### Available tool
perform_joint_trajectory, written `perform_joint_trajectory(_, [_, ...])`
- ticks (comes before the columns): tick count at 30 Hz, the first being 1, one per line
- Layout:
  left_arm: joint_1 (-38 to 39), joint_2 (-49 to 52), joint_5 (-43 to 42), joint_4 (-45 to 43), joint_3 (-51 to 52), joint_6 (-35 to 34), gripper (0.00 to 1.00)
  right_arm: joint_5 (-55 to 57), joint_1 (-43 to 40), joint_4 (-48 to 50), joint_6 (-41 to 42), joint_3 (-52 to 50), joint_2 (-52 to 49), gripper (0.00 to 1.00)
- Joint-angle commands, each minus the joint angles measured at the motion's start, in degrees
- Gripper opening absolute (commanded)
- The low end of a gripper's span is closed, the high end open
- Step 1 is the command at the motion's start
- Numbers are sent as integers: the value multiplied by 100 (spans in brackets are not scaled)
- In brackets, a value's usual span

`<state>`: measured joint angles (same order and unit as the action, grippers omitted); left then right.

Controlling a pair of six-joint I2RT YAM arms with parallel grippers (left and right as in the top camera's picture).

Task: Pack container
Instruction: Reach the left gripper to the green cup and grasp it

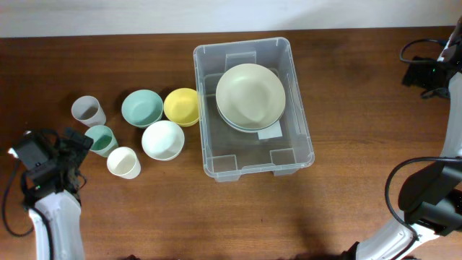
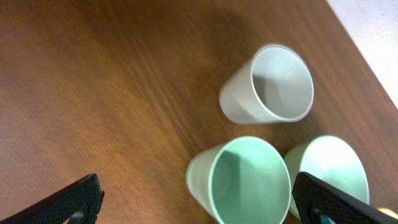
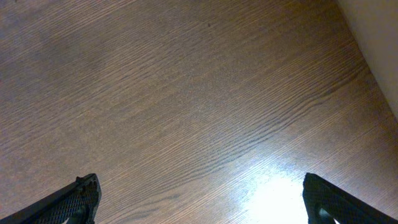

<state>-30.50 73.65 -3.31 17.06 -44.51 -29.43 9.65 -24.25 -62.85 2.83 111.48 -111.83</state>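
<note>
The container point(image 1: 204, 137) stood upright near the middle of the table, with its open side up. Two stacked plates point(image 1: 250, 95), the top one cream, already lay inside it toward the far end, so I judged the packing was started but far from finished. On the left of the container, outside it, waited a yellow bowl point(image 1: 182, 106), a teal bowl point(image 1: 141, 108) and a white bowl point(image 1: 162, 139). Further left were a grey cup point(image 1: 88, 110), a green cup point(image 1: 102, 140) and a white cup point(image 1: 123, 162).

My left gripper point(image 2: 196, 186) was fully open and held nothing. It hung just left of the green cup and pointed at it, probably because this cup was the nearest thing to take. The cups stood close together, so I think a careless closing could push a neighbour.

My right gripper point(image 3: 200, 186) was also wide open and empty. It hung over bare wood at the far right, well apart from the container, I suppose to leave the way free.
</note>
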Motion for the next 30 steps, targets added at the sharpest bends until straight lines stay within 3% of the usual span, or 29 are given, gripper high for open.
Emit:
perform_joint_trajectory(1, [39, 385, -767, -127, -35, 278, 99, 92, -20, 0, 48, 28, -22, 99])
perform_joint_trajectory(14, [190, 1320, -612, -151, -35, 278, 97, 94, -20, 0, 48, 28, -22, 99])
perform_joint_trajectory(23, [59, 1346, -546, -151, -35, 273, 6, 94, -20, 0, 48, 28, -22, 99])
perform_joint_trajectory(24, [7, 1331, -546, -140, -35, 275, 1, 94, -20, 0, 48, 28, -22, 99])
perform_joint_trajectory(30, [-337, 852, -546, 195, -61, 275, 1, 94, -20, 0, 48, 28, -22, 99])
